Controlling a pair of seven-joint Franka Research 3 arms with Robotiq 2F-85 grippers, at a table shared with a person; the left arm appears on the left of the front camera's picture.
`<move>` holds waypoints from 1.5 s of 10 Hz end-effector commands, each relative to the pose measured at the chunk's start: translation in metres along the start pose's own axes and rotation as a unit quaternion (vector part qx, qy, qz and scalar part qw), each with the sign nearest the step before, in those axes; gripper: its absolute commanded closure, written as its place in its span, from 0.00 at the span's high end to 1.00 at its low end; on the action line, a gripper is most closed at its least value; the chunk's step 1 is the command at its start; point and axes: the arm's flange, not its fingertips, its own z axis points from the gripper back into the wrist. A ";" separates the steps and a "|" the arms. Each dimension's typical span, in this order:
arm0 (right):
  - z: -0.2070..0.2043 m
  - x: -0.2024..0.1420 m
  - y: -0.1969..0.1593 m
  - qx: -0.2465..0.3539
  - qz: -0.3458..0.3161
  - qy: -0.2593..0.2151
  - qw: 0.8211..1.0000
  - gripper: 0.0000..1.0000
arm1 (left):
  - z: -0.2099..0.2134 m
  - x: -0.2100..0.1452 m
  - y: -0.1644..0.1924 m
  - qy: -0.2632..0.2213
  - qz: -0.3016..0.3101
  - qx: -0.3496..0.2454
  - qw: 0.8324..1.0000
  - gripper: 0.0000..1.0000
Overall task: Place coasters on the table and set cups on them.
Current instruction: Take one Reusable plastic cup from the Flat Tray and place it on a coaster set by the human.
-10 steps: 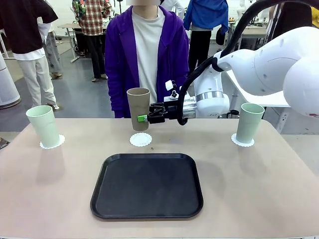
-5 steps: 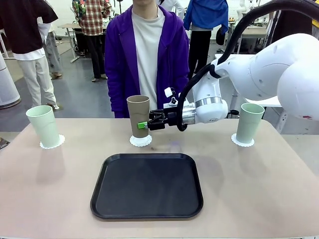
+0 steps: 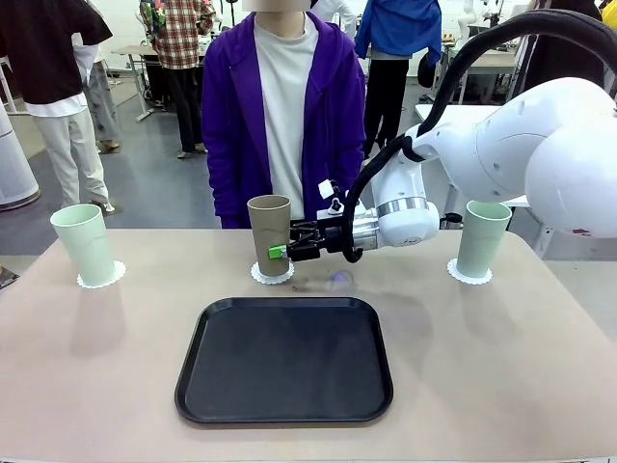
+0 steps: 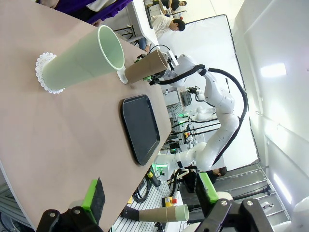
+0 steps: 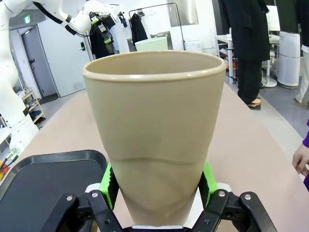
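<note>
Front view: three cups (image 3: pixel 269 233), three coasters (image 3: pixel 101 277)

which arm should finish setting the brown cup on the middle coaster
Right. Its hand is already shut on the brown cup, holding it upright at the middle coaster. The left hand is open and back at the table's near edge, far from it.

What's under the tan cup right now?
A white coaster lies under the tan cup, its scalloped edge showing around the base. The right end effector grips the cup low down. Whether the base fully rests on the coaster cannot be seen.
</note>
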 end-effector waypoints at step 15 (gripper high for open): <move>-0.008 -0.007 -0.024 0.016 0.062 -0.014 0.998 0.81 | 0.001 0.000 -0.002 -0.001 0.003 0.003 1.000 1.00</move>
